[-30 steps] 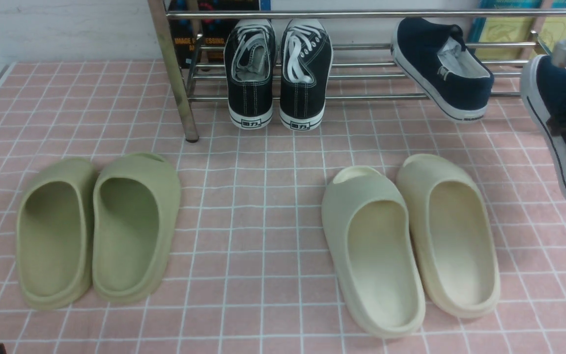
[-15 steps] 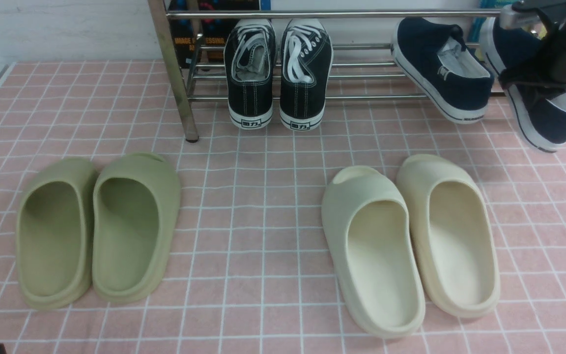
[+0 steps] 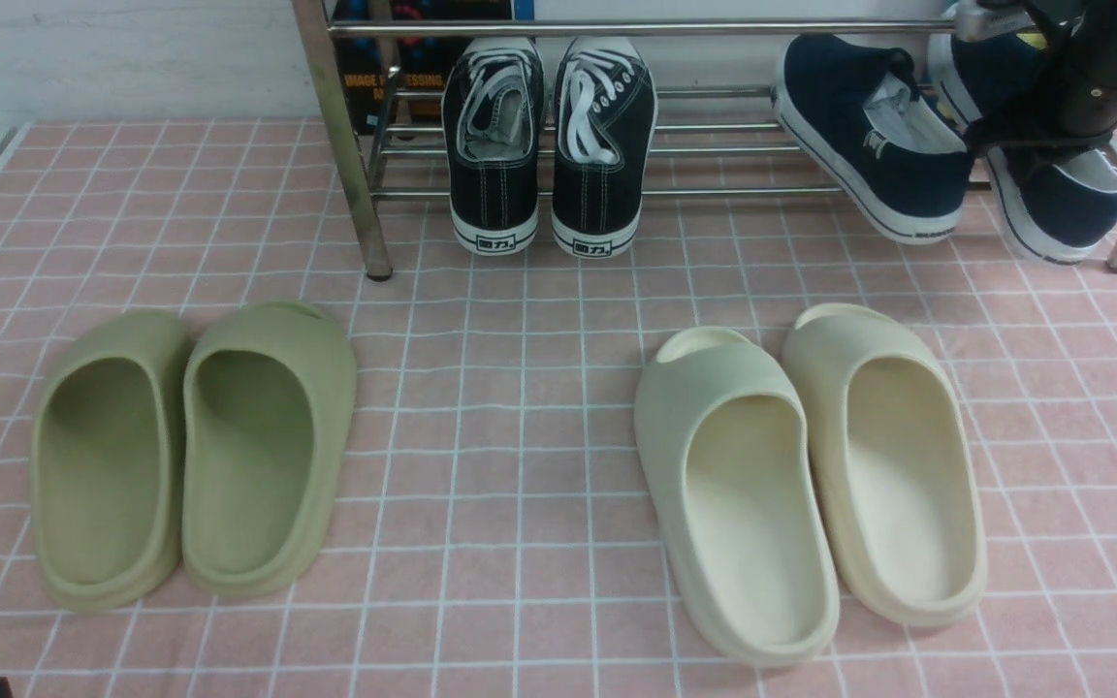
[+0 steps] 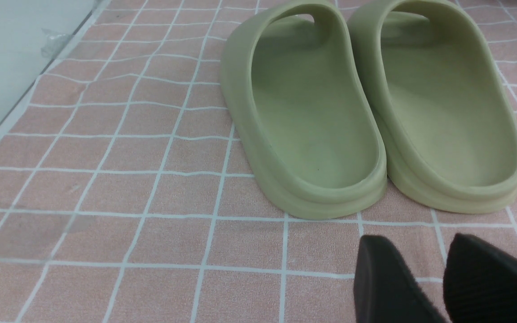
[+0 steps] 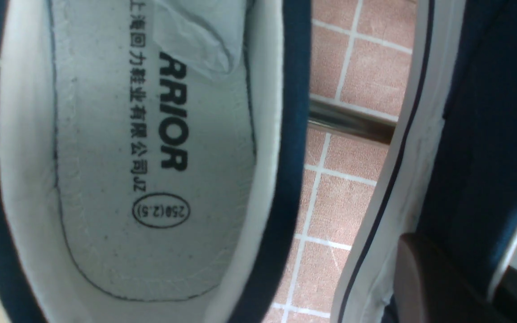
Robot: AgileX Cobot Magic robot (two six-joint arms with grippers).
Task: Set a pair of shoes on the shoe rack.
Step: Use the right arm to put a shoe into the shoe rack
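At the shoe rack's right end, the right tool grips one navy shoe; left tool partly open, empty.

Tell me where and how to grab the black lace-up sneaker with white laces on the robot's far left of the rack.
Best to pinch the side wall of the black canvas lace-up sneaker near its heel, coming from above: the heel juts out past the front bar of the chrome metal shoe rack, its opening faces up, and the rack's top bar overhangs the toe, so reaching there would probably be awkward.
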